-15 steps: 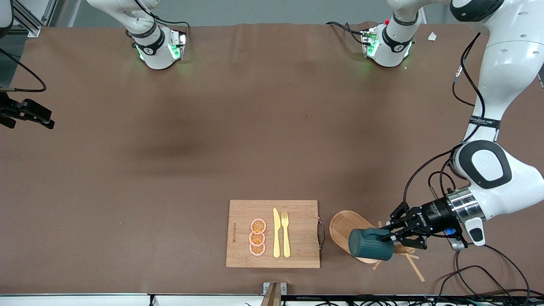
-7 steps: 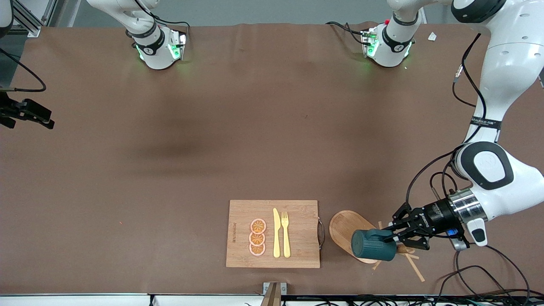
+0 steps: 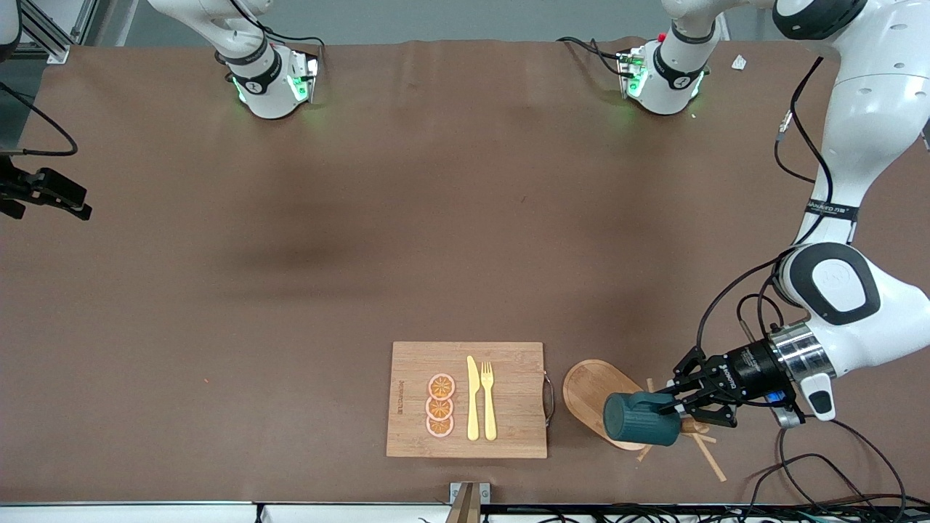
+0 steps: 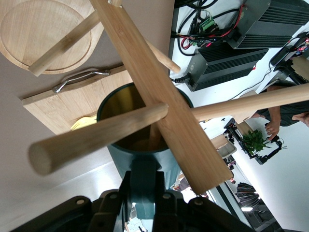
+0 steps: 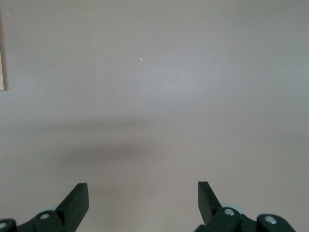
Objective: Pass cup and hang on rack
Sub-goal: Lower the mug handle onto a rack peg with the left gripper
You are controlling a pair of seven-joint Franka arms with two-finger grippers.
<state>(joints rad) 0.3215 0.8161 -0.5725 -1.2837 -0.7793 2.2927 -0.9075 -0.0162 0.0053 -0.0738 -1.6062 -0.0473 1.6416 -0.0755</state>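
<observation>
I clamp left claw (image 3: 672,412) on cup (image 3: 638,427) handle | thread a mug-tree (image 3: 596,388) peg (image 4: 96,137) near worktop's front edge, slowly | right claw (image 5: 143,199) gapes, waiting.

The cup (image 3: 638,427) is hiding the rack's (image 3: 590,388) post at lower right of the front view; the frame's edge is cutting off the right gripper (image 5: 143,198).

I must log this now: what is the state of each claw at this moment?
Left claw: closed on the cup by its handle, at the rack.
Right claw: open, holding nothing, over bare table.
</observation>
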